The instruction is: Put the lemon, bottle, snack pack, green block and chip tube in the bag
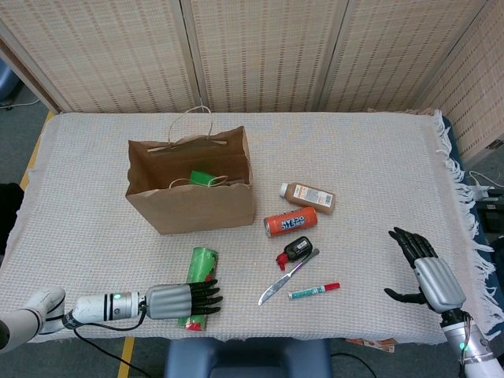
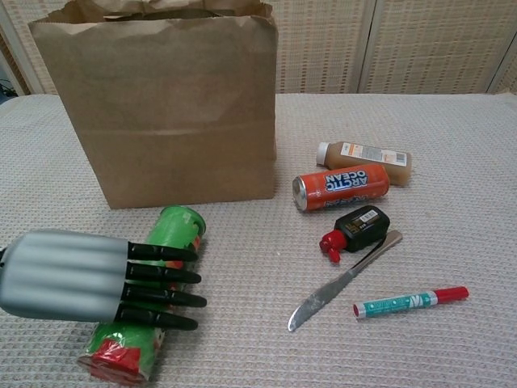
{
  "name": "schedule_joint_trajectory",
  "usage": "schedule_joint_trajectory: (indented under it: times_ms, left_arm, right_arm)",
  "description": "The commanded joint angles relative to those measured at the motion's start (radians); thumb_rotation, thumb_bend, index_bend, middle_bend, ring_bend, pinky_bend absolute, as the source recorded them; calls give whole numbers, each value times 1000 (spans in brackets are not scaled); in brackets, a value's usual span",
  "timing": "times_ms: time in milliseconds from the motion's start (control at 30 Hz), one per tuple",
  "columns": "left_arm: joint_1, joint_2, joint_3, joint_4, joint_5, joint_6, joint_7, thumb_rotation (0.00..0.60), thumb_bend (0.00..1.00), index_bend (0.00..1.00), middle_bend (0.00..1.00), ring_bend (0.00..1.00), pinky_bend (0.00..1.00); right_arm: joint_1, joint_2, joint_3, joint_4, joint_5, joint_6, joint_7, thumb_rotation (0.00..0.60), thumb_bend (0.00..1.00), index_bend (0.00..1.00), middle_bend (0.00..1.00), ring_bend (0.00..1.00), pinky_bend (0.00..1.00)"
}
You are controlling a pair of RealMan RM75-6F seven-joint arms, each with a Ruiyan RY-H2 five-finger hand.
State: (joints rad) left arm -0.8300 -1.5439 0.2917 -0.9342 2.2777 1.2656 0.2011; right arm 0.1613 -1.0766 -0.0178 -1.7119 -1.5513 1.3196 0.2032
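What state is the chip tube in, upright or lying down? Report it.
Lying down. The chip tube rests on its side on the table in front of the bag, its green end toward the bag, with the left robot hand stretched across it.

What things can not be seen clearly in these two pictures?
- Chip tube: both views, middle covered by the left hand; grip unclear.
- Bag contents: chest view, hidden by its wall; head view shows only something green.
- Right hand: absent from chest view.
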Motion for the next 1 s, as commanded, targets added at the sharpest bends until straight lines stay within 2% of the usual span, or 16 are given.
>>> schedule_joint_trajectory:
  times_ms: [33,133,300,367,433,533,700,867,1000]
  left_arm:
    - [-3,-11,3,4,-9,-1,2,600,414,48,0,0,55]
    - [-8,-16,13,8,-5,11,-4,600,509,216,82,70,195]
    - [-11,-20,41,25,10,35,-16,600,625,539,464,452,559]
    - [-7,-18,51,25,7,36,-20,600,652,632,583,556,645]
    - [-1,-13,59,21,2,42,-23,600,672,687,649,618,705]
    - [10,7,62,11,-12,61,-21,600,682,713,676,643,738]
    - [36,76,50,-17,-50,118,-11,600,687,718,681,647,738]
    - [109,166,7,-16,-173,156,-20,600,687,720,683,647,734]
    - [173,213,-33,29,-277,175,-37,600,688,734,696,657,738]
  right_arm:
    - [0,0,1,0,1,0,0,600,26,0,0,0,0]
    - [0,0,1,-1,2,0,1,600,26,0,0,0,0]
    - [-1,0,1,-1,1,2,1,600,26,0,0,0,0]
    - [-1,0,1,-1,0,3,0,600,26,0,0,0,0]
    - [-2,0,1,-1,0,5,1,600,26,0,0,0,0]
    - [-3,0,2,0,0,7,1,600,26,0,0,0,0]
    - [-3,-1,3,0,2,8,-1,600,25,0,0,0,0]
    - [-4,0,4,0,-1,12,-1,600,25,0,0,0,0]
    - [-6,-2,3,2,-5,16,-3,600,26,0,0,0,0]
